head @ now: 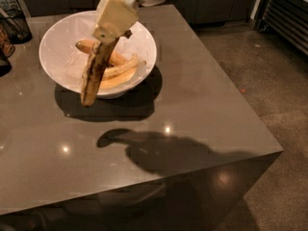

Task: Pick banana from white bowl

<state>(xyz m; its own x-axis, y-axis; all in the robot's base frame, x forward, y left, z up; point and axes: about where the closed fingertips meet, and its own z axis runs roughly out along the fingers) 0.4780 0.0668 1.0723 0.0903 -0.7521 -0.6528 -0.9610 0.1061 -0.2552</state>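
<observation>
The banana [95, 71], long with dark brown-black mottled skin, hangs nearly upright from my gripper [111, 32], which is shut on its upper end. Its lower tip hangs in front of the near rim of the white bowl [53, 42], above the table. The bowl is large and round and sits at the back left of the table. Inside it lie other smoother yellow-orange bananas [115, 66]. My cream-coloured gripper reaches down from the top of the view over the bowl.
The grey table [192, 109] has its right edge and front corner near the bare floor [269, 71]. A dark wire basket [14, 23] and dark objects stand at the far left edge. Dark cabinets line the back.
</observation>
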